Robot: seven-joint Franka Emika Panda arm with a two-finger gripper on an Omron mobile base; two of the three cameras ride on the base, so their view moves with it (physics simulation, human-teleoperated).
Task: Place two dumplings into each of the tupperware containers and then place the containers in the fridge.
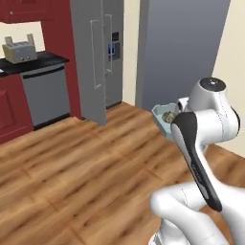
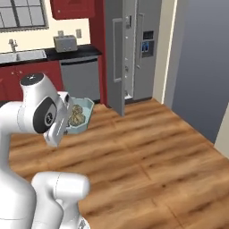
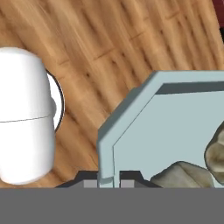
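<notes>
1. The gripper (image 3: 108, 180) is clamped on the rim of the pale blue container (image 2: 83, 117), carried above the wooden floor (image 2: 147, 147) with two dumplings (image 2: 76, 115) inside.
2. Carrying step, I'd judge.
3. Across the floor, the fridge (image 2: 134, 49) stands with its door (image 2: 114, 58) ajar; next comes reaching a shelf, keeping the tray level.

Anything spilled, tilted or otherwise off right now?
Nothing stands out. The pale blue container is gripped by its rim in the gripper, roughly level over the floor, dumplings inside. The fridge door stands open.
</notes>
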